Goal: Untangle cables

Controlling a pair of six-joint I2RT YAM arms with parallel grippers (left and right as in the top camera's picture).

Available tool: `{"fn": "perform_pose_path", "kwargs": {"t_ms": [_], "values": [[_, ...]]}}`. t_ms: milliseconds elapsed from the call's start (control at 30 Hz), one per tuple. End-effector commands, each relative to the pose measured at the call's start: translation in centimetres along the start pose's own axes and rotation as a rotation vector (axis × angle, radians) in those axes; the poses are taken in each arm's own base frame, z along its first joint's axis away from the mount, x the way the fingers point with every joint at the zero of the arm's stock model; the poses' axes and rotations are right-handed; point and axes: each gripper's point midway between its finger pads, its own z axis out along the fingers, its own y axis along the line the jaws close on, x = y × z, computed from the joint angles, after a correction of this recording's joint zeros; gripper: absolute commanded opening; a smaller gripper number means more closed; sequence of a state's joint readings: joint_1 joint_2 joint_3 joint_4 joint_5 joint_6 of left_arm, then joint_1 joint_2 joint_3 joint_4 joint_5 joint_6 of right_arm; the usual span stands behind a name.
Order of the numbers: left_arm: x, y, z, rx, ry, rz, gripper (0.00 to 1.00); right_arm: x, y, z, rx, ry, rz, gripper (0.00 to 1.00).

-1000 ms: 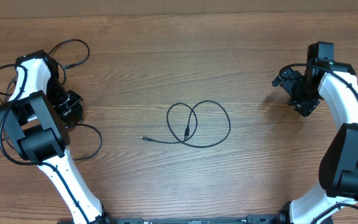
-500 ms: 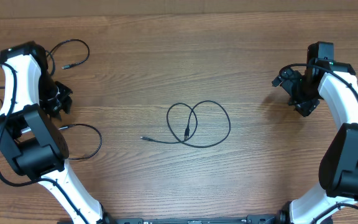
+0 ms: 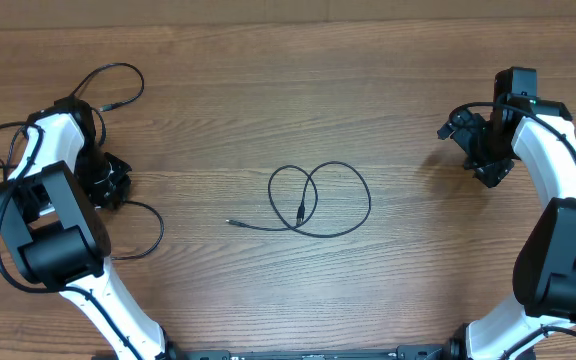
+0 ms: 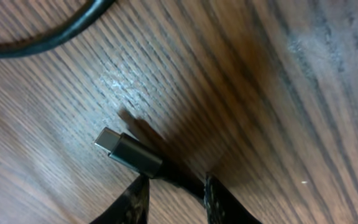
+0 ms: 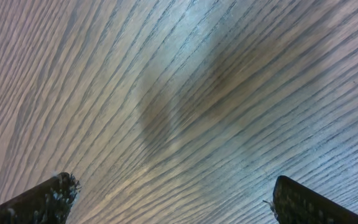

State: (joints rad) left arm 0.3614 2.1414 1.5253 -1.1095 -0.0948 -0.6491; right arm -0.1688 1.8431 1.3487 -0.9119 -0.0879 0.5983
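One looped cable (image 3: 320, 200) lies in the middle of the table (image 3: 268, 90), bare wood all around it. By the left edge, the left claw (image 4: 176, 190) is closing on a second cable (image 4: 182, 179) just behind its plug (image 4: 126, 152). The right claw (image 5: 173, 190) is spread wide over bare wood near the right edge.

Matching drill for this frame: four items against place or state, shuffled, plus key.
Items
1. looped cable
2. plug end
3. left gripper
4. right gripper

Place or state
a. jaws wide apart, nothing between them
b. lying at the centre of the table, untouched
c. silver-tipped, jutting forward from between closing jaws
d. at the left side, closing on a cord

Pairs: 1-b, 2-c, 3-d, 4-a
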Motion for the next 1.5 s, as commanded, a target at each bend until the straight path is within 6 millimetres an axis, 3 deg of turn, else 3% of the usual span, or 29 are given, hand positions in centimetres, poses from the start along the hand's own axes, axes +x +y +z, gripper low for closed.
{"fn": "perform_pose_path", "kwargs": {"t_ms": [0,167,500,900,1033,1167,1267,1333,1367,1433,1467], "values": [[0.1,0.1,1.6,-0.004,-0.017,-0.012,0.24,-0.2,-0.1,-0.3,0.003,-0.016,0.0,1.0],[-1.3,-1.1,2.8,0.053,-0.09,-0.022,0.04,-0.2,-0.1,-0.3,0.003,-0.016,0.0,1.0],[-6.3,-4.1,2.9,0.174,-0.317,-0.043,0.04,-0.2,-0.1,-0.3,0.003,-0.016,0.0,1.0],[-10.3,-7.5,4.1,0.295,-0.458,-0.062,0.04,-0.2,-0.1,-0.3,0.003,-0.016,0.0,1.0],[-12.0,-8.8,4.6,0.32,-0.539,0.022,0.04,-0.3,-0.1,-0.3,0.003,-0.016,0.0,1.0],[-13.3,-10.2,1.9,0.361,-0.636,0.146,0.06,-0.2,-0.1,-0.3,0.003,-0.016,0.0,1.0],[-13.9,-11.2,-2.1,0.422,-0.7,0.214,0.19,-0.3,-0.1,-0.3,0.003,-0.016,0.0,1.0],[-14.1,-11.7,-5.5,0.482,-0.741,0.221,0.33,-0.3,-0.1,-0.3,0.003,-0.016,0.0,1.0],[-14.0,-12.0,-8.8,0.541,-0.781,0.23,0.4,-0.2,-0.1,-0.3,0.004,-0.016,0.0,1.0],[-13.5,-12.2,-12.8,0.621,-0.824,0.243,0.5,-0.3,-0.1,-0.3,0.003,-0.016,0.0,1.0],[-13.1,-12.2,-14.7,0.66,-0.842,0.247,0.74,-0.2,-0.1,-0.3,0.004,-0.016,0.0,1.0]]}}
